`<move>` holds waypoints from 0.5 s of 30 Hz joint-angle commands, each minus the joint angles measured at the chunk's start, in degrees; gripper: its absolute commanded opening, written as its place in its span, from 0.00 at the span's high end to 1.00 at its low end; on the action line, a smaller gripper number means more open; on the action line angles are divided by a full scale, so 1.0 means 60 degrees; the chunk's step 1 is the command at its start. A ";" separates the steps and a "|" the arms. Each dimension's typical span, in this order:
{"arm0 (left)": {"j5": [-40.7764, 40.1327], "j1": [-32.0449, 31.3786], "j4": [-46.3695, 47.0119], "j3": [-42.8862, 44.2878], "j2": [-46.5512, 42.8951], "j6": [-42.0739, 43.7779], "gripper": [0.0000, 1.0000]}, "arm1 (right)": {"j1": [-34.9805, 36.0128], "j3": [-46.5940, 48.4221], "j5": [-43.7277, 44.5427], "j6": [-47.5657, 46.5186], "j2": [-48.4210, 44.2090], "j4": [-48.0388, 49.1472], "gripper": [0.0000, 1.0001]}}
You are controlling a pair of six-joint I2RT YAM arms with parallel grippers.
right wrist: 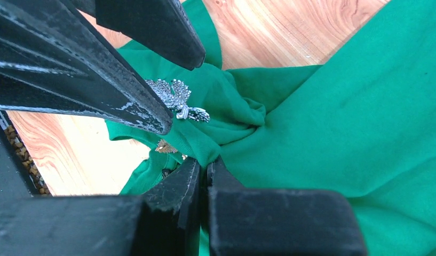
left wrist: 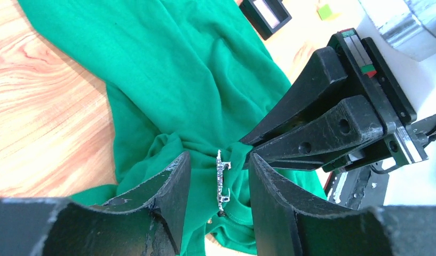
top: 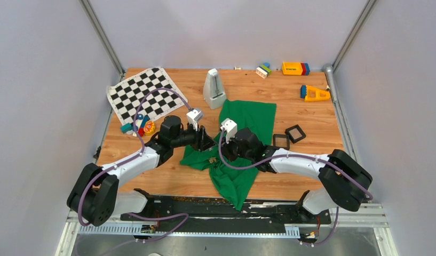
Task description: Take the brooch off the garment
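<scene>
Worktop (top: 311, 112), wood grain. Garment (left wrist: 194, 69) lies bunched at mid-worktop, one end spread flat toward the far side, the other trailing to the near edge.

Brooch (right wrist: 175, 98): silver, stone-set, leaf-like shape, sitting on a raised fold of the garment near its left edge. It shows edge-on in the left wrist view and face-on in the right wrist view.

Left gripper (left wrist: 218, 160): fingers parted, one on each side of the brooch with a gap showing on both sides. It holds nothing. In the right wrist view its lower finger hides part of the brooch.

Right gripper (right wrist: 206, 162): fingers pressed together on a pinch of green cloth just beside the brooch, the fabric gathered into creases at the tips. The two grippers meet almost tip to tip.

Markings: a small red and green strip on the right gripper's body in the left wrist view, with no lettering legible.

A small gold-coloured bit shows in a fold below the brooch; cannot tell what it is.

Elsewhere: chequered mat (top: 143, 96) far left, pale metronome (top: 214, 85) just beyond the garment, two black square frames (top: 288, 137) right of it.
</scene>
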 commanded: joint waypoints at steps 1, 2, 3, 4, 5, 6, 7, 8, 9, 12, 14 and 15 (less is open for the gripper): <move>-0.0190 -0.0028 0.0100 0.0100 -0.0287 0.0204 0.51 | 0.0057 0.0401 -0.0066 -0.0165 0.0068 0.0067 1.00; -0.0224 -0.0028 0.0074 0.0100 -0.0300 0.0215 0.53 | 0.0068 0.0392 -0.0040 -0.0165 0.0057 0.0081 1.00; -0.0241 -0.0028 0.0038 0.0107 -0.0335 0.0253 0.56 | 0.0069 0.0385 -0.0003 -0.0159 0.0050 0.0078 1.00; -0.0342 -0.0021 -0.0052 0.0120 -0.0353 0.0269 0.57 | 0.0064 0.0384 0.0039 -0.0157 0.0049 0.0079 1.00; -0.0403 -0.0026 -0.0106 0.0125 -0.0392 0.0300 0.59 | 0.0061 0.0384 0.0060 -0.0153 0.0068 0.0083 1.00; -0.0515 -0.0027 -0.0220 0.0139 -0.0418 0.0329 0.60 | 0.0057 0.0384 0.0062 -0.0154 0.0066 0.0085 1.00; -0.0555 -0.0024 -0.0256 0.0134 -0.0474 0.0388 0.61 | 0.0066 0.0384 0.0057 -0.0143 0.0079 0.0085 1.00; -0.0626 -0.0019 -0.0330 0.0134 -0.0496 0.0403 0.62 | 0.0078 0.0397 0.0058 -0.0142 0.0093 0.0085 1.00; -0.0648 -0.0022 -0.0355 0.0139 -0.0541 0.0439 0.64 | 0.0059 0.0399 0.0054 -0.0142 0.0093 0.0073 1.00; -0.0585 -0.0028 -0.0344 0.0136 -0.0531 0.0447 0.74 | 0.0062 0.0414 0.0025 -0.0141 0.0114 0.0071 1.00; -0.0433 -0.0028 -0.0309 0.0174 -0.0411 0.0426 0.77 | 0.0074 0.0414 0.0032 -0.0142 0.0101 0.0071 1.00; -0.0376 -0.0028 -0.0333 0.0196 -0.0300 0.0422 0.78 | 0.0063 0.0414 0.0051 -0.0142 0.0094 0.0071 1.00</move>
